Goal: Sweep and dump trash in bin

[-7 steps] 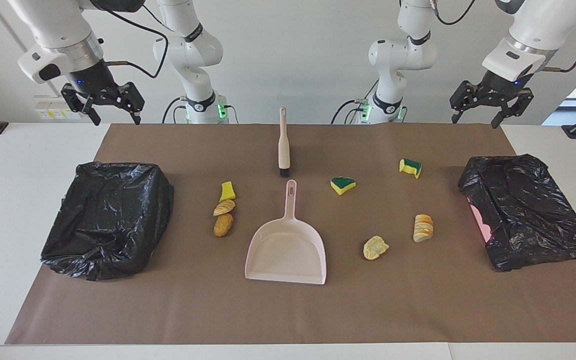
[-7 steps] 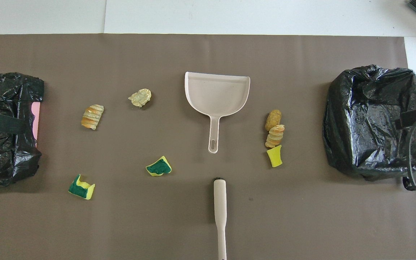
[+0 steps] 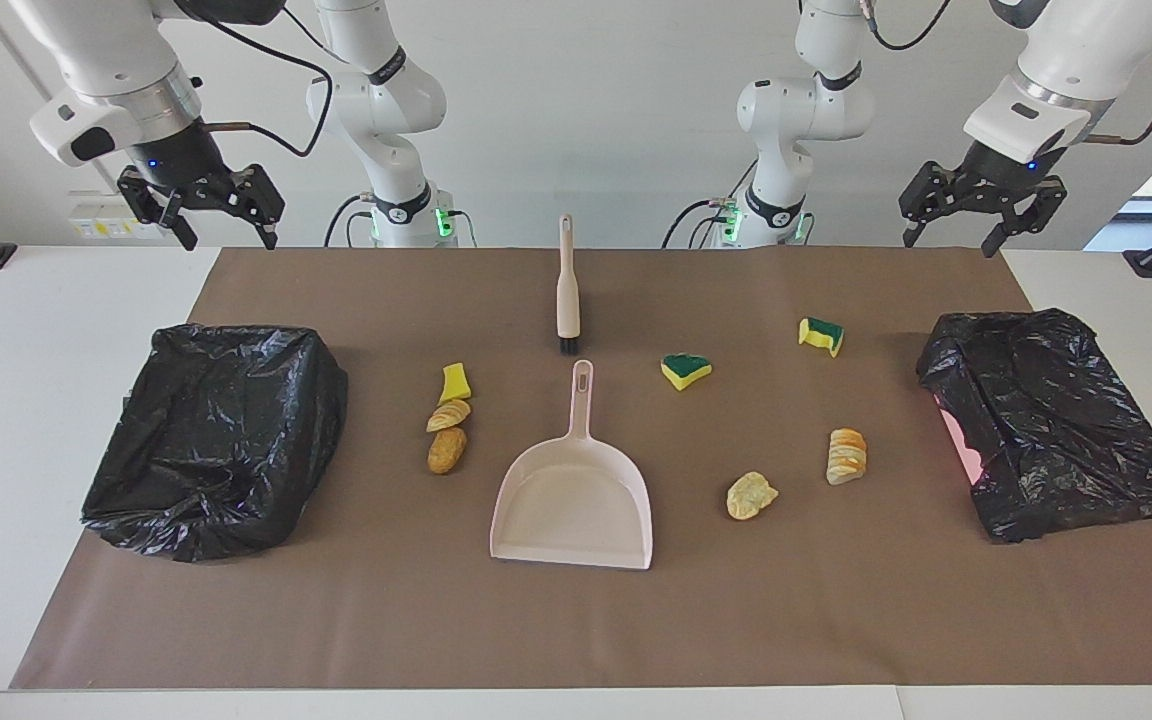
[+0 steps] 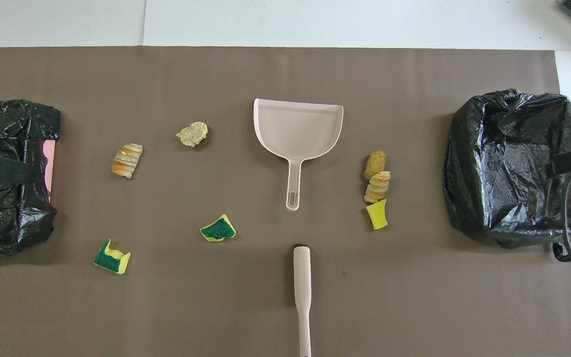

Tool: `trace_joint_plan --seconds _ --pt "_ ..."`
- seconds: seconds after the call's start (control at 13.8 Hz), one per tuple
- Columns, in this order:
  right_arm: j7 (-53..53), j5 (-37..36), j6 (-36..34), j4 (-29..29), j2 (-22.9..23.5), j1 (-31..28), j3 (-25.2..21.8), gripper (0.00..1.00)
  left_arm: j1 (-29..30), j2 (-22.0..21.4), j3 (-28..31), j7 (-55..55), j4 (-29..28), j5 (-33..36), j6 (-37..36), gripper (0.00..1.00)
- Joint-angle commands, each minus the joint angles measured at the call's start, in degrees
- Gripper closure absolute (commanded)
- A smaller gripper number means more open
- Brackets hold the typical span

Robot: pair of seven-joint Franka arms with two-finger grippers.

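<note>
Both arms wait raised at the robots' end of the table: the left gripper (image 3: 979,212) and the right gripper (image 3: 202,208) each hang with fingers spread wide, holding nothing. Nearest the robots, the beige plastic brush (image 3: 567,290) lies lengthwise, its black bristles pointing away from them. Next come the trash pieces: a crinkled green-topped yellow sponge scrap (image 3: 822,335), another (image 3: 685,370), a plain yellow scrap (image 3: 454,382), then ridged tan pastry lumps (image 3: 448,414). The smooth pale pink dustpan (image 3: 573,488) lies farther out, handle toward the brush. A crumpled black-bagged bin (image 3: 218,436) sits at either end.

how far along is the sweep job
Nothing is done yet: all seven trash pieces lie on the mat. Nothing is in hand: the left gripper and right gripper hang open and empty. The brush and dustpan are untouched; sweeping and dumping remain.
</note>
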Motion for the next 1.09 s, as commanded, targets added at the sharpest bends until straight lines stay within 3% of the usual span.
trace_joint_plan --seconds 0.0,0.51,0.8,1.01 --pt "0.22 0.24 5.42 -6.44 -3.49 0.81 0.53 0.0 -0.37 -0.44 0.14 -0.72 -0.15 0.89 0.06 0.0" --pt "5.66 0.5 11.67 -6.64 1.05 3.71 0.62 0.0 -0.54 -0.44 -0.03 -1.07 -0.23 0.8 -0.03 0.0" --pt "6.46 1.21 18.1 -1.74 11.49 6.7 0.61 0.0 -4.05 -0.7 -0.12 -1.25 -1.11 -0.86 1.9 0.0" --pt "12.67 1.38 20.73 8.8 23.44 9.42 0.96 0.0 -8.35 -0.97 -0.21 -2.82 -2.51 -1.74 2.6 0.0"
